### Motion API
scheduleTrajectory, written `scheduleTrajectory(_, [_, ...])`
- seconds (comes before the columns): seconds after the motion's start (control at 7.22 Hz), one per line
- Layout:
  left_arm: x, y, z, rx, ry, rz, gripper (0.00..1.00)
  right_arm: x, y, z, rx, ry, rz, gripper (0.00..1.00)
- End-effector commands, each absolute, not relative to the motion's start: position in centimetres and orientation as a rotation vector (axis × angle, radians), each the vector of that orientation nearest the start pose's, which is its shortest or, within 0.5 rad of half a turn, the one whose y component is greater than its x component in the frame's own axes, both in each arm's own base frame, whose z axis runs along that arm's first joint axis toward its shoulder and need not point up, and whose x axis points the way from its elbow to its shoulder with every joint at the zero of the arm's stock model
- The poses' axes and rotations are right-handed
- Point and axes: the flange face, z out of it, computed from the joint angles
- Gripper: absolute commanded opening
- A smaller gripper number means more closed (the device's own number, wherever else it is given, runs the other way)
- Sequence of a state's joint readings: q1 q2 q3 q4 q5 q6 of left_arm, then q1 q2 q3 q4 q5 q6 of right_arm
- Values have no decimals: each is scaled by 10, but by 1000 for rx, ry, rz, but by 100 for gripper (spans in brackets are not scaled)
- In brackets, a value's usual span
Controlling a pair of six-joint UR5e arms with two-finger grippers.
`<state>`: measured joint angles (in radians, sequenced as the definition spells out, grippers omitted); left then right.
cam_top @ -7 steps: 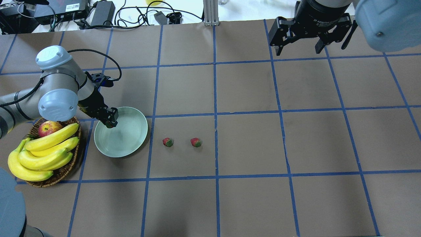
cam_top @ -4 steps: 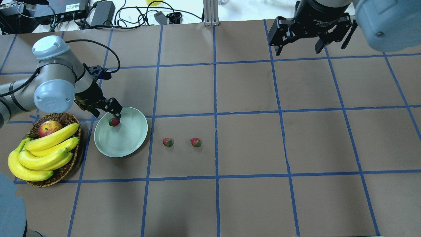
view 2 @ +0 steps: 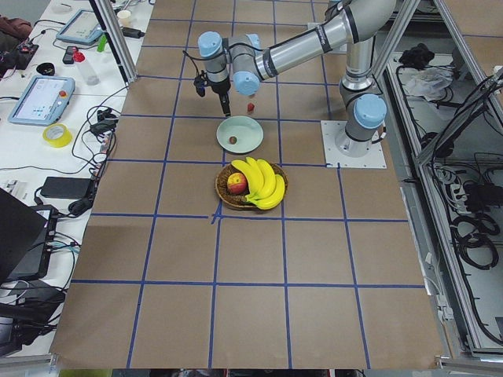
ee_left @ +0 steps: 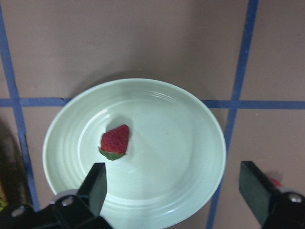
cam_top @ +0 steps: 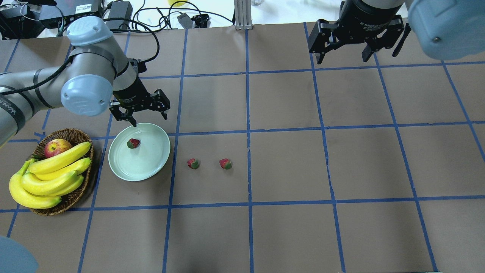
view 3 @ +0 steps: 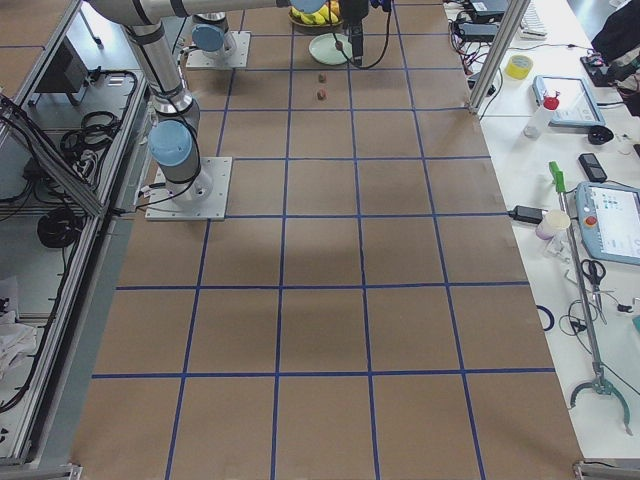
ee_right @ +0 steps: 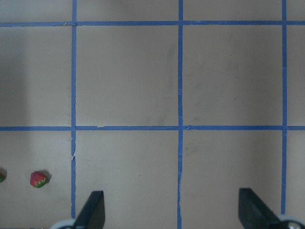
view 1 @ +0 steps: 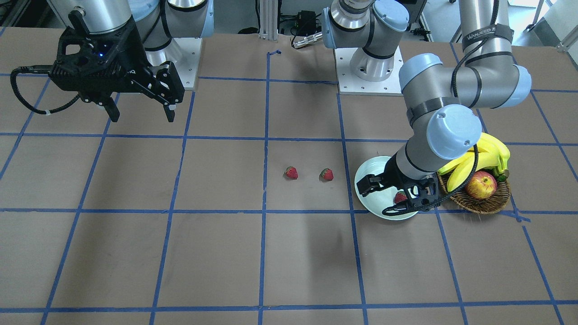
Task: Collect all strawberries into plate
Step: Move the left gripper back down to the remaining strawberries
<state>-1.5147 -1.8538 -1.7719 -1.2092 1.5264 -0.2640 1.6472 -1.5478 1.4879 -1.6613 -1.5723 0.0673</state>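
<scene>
The left jaws stood spread wide and empty, hanging above the far rim of the plate (cam_top: 151,168), and from the left wrist view both fingertips (ee_left: 97,183) framed the dish from above without touching it. Inside the plate lay one strawberry (cam_top: 133,143), on its side on the pale glaze, toward the far left part of the dish and clear of the rim. Just beside the plate on the robot's left sat a wicker basket (cam_top: 72,133) holding a bunch of bananas (cam_top: 53,174) and an apple (cam_top: 57,147); the bananas overhung its near edge. On the plate's other side, across a line of blue tape (cam_top: 172,167), a second strawberry (cam_top: 193,163) lay on the brown surface (cam_top: 288,163), and a third strawberry (cam_top: 225,163) lay near it, a little farther from the plate, the two apart from each other. The right jaws were likewise open and held nothing, raised high over the far right part of the surface, well apart from all the fruit. Cables and power bricks (cam_top: 117,13) lay beyond the far edge.
</scene>
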Motion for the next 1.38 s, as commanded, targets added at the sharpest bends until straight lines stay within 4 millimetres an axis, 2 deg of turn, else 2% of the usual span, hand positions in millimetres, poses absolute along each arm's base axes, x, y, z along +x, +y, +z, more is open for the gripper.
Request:
scheduleTrajectory(0.0, [-165,-546,270,-906,3037,239,100,172,-503,527,-14,3123,-235,100])
scheduleTrajectory(0.14, [-179,-545,265,-1182,3005,316,100,172,-503,527,-14,3123,-235,100])
scheduleTrajectory(0.28, [-181,-537,254,-1296,2948,375,100,172,-503,527,-14,3123,-235,100])
scheduleTrajectory(0.55, [-178,-515,217,-1296,2914,427,100,172,-503,527,-14,3125,-233,100])
scheduleTrajectory(0.83, [-179,-512,193,-1281,2899,486,100,171,-503,527,-12,3124,-235,100])
scheduleTrajectory(1.11, [-178,-508,186,-1272,2885,509,100,171,-503,527,-12,3124,-235,100])
scheduleTrajectory(1.25, [-178,-500,177,-1267,2875,540,100,171,-503,527,-12,3124,-235,100])
